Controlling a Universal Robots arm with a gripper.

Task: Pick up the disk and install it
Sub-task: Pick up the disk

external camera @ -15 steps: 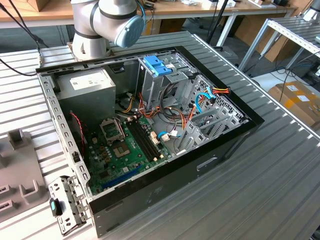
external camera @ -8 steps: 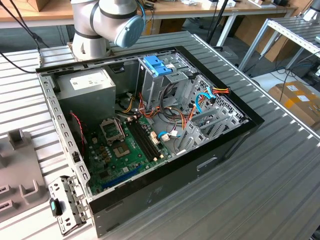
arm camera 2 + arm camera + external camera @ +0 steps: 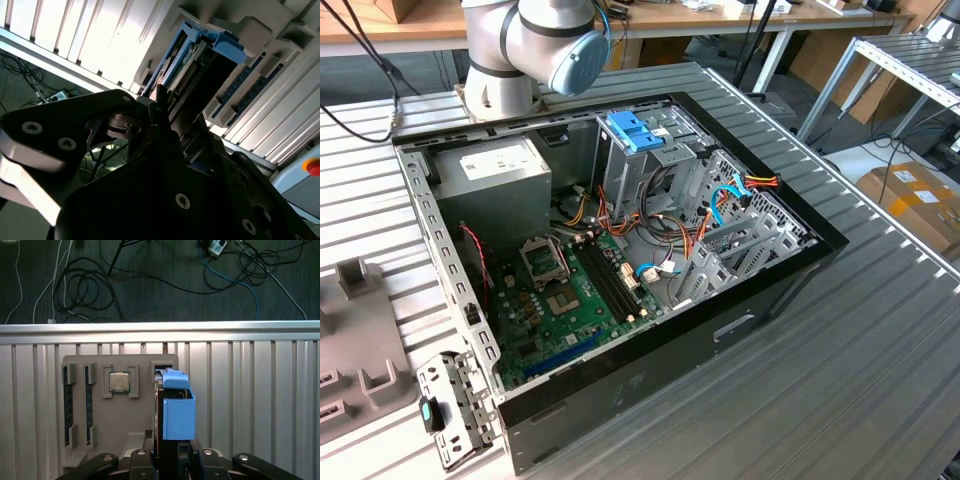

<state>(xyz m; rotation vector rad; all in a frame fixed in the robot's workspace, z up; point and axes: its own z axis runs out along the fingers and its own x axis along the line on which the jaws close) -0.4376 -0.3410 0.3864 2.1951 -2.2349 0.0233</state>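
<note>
We are starting at the black metal gripper (image 3: 170,455), which is straddling the near end of the disk (image 3: 178,412), a flat silver-grey metal hard drive with blue plastic side rails. It is clamping the drive.

The disk is held on edge above the light grey plastic fixture tray (image 3: 120,415), with one blue rail facing the first wrist view. We are judging that the gripper is holding it upright by its flat faces so that its rails are left clear for sliding into a bay.

Below it in the tray, a small square silver processor chip (image 3: 119,382) and two dark memory sticks (image 3: 67,405) are lying in their own recesses.

The tray is sitting close to the edge of the ribbed aluminium table (image 3: 250,415). Beyond that edge, loose cables (image 3: 85,285) are trailing over the dark floor (image 3: 165,295).

In the exterior view, the open black computer case (image 3: 650,370) is lying on its side in the middle of the table. Its light-blue plastic latch piece (image 3: 635,130) is sitting atop the grey metal drive cage (image 3: 618,175).
</note>
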